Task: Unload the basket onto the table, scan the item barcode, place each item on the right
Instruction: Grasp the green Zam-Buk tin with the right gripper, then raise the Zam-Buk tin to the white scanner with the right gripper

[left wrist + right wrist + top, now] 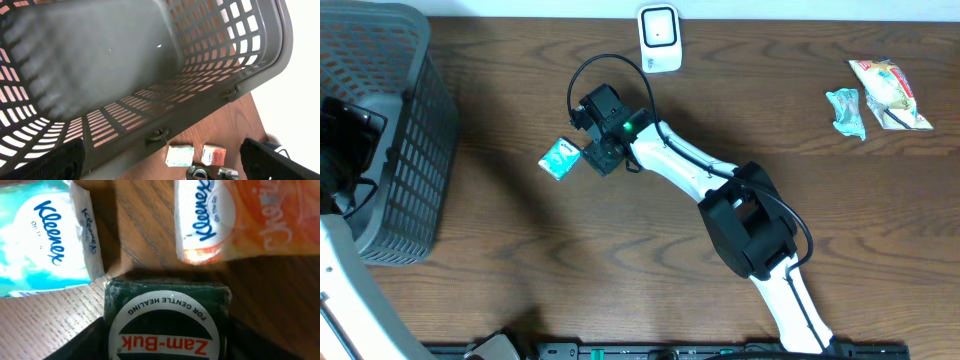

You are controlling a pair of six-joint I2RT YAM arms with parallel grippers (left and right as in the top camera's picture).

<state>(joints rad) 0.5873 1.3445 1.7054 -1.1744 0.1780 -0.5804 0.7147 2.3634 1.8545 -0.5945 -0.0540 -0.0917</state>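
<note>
Right gripper [602, 153] straddles the green ointment tin [167, 325] between two tissue packs [45, 240], grip unclear; a skewed pinch could flick it away, while left gripper [161, 167] hangs wide over the basket [150, 75].

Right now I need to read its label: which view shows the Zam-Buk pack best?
The right wrist view: the Zam-Buk pack fills the lower middle, its label sharp though upside down. Overhead, the right gripper covers it. The left wrist view shows mostly the basket; the pack cannot be made out there.
</note>
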